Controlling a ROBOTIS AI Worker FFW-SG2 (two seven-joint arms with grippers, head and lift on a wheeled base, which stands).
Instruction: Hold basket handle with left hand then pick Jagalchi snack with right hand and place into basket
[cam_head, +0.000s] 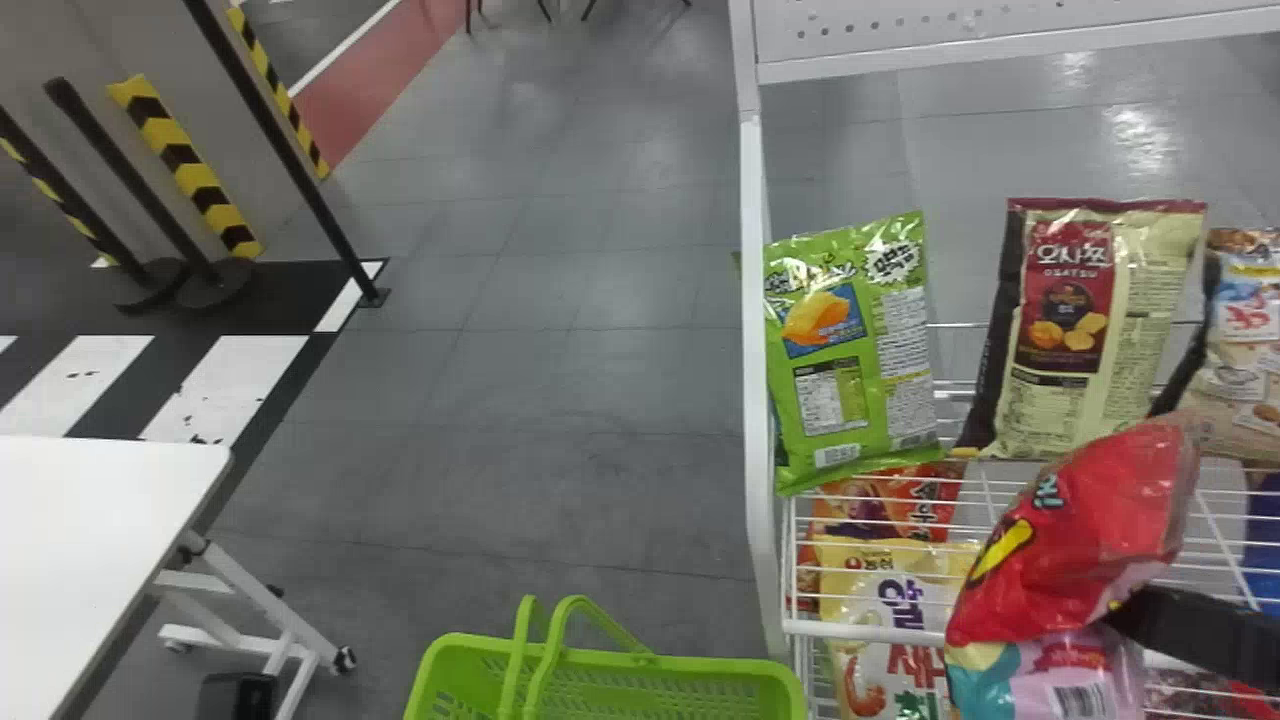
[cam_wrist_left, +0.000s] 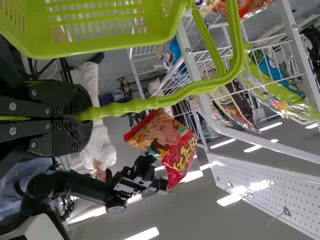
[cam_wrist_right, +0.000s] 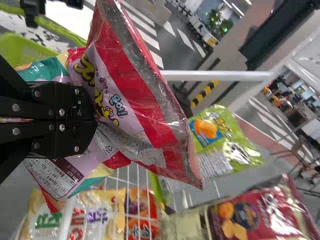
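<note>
Gripped the basket handle (cam_wrist_left: 135, 106) in the left hand (cam_wrist_left: 89, 118), probably to steady the basket (cam_head: 700, 672) for loading. Pinched the Jagalchi snack (cam_head: 1075, 540) around mid-bag in the right hand (cam_wrist_right: 94, 119), right of the basket, before the wire rack (cam_head: 755, 400), likely for balanced carrying.

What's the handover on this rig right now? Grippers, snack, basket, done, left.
Left gripper: fingers shut on the green basket handle.
Right gripper: fingers shut on the Jagalchi snack, pinched mid-bag.
Snack: held up in front of the wire rack, to the right of the basket in the head view.
Done: handle gripped, snack picked.
Left: bring the snack over the basket, lower it, release. I'd watch that the bag clears the handle.
</note>
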